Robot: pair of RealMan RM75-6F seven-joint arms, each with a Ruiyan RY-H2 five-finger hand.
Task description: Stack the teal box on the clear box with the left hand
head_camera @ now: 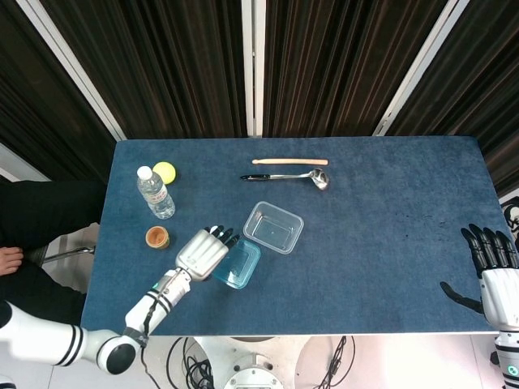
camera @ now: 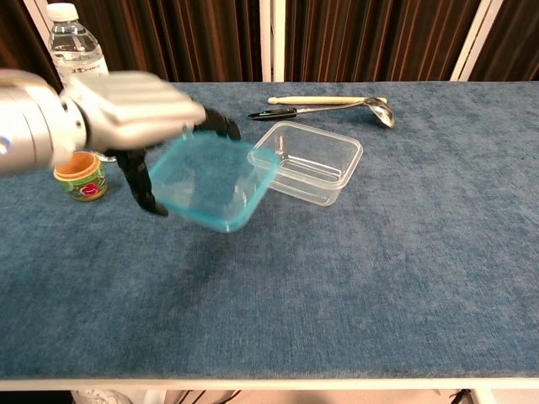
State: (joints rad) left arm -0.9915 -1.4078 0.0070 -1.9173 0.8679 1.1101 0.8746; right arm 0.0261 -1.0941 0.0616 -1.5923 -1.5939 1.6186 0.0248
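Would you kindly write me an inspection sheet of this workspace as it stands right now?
Surface: blue cloth table, flat, no spills seen.
Job's things: teal box lifted off the table and tilted, held by the left hand; clear box upright on the table, nothing in it.
Clutter: water bottle, yellow ball and small jar at the left; wooden stick and metal ladle at the far side.
Hands: left hand grips the teal box; right hand at the table's right edge, fingers apart, holding nothing.
Cables: some below the table's near edge.
Surroundings: dark curtains behind the table.
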